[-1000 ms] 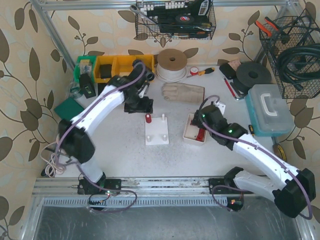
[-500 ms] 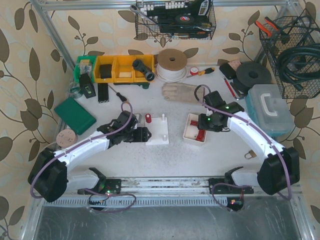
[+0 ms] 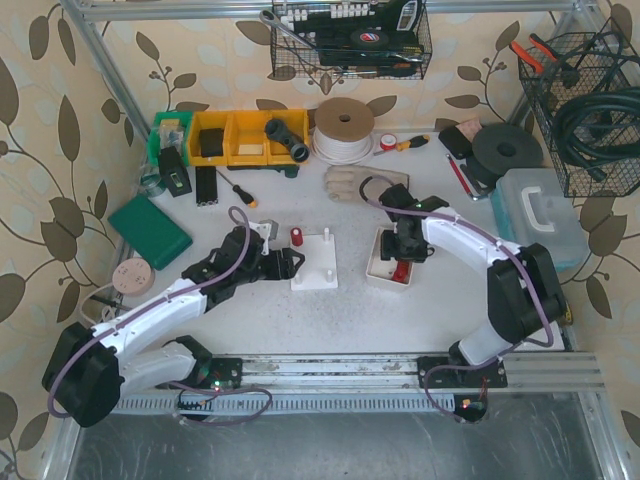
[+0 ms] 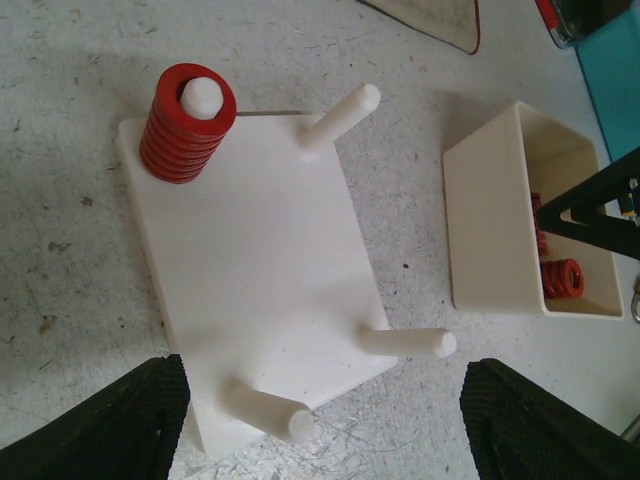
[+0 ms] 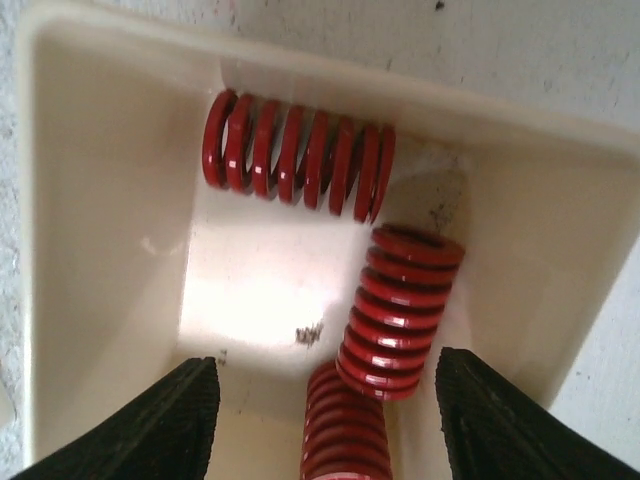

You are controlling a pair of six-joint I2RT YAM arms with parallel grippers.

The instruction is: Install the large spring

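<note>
Springs [image 5: 400, 310] are seen lying loose in the tray [image 5: 110, 200] beneath the right pincer [image 5: 325, 400], whose jaws are apart and empty. The left pincer [image 4: 335, 420], likewise apart, is poised by the peg board [image 4: 250, 260]. Two crowded springs could be clamped together, or the wrong size taken.

Bright, even light from above on your table [image 3: 350, 318], with soft, short shadows under the arms. In your right wrist view, glare washes out the tray [image 5: 250, 300] floor, and the right gripper [image 5: 325, 425] is blurred along the bottom edge. In your left wrist view the white plate [image 4: 260, 260] is crisp, its pegs [image 4: 405, 342] cast faint shadows, and the left gripper [image 4: 330, 430] is soft at the corners.
</note>
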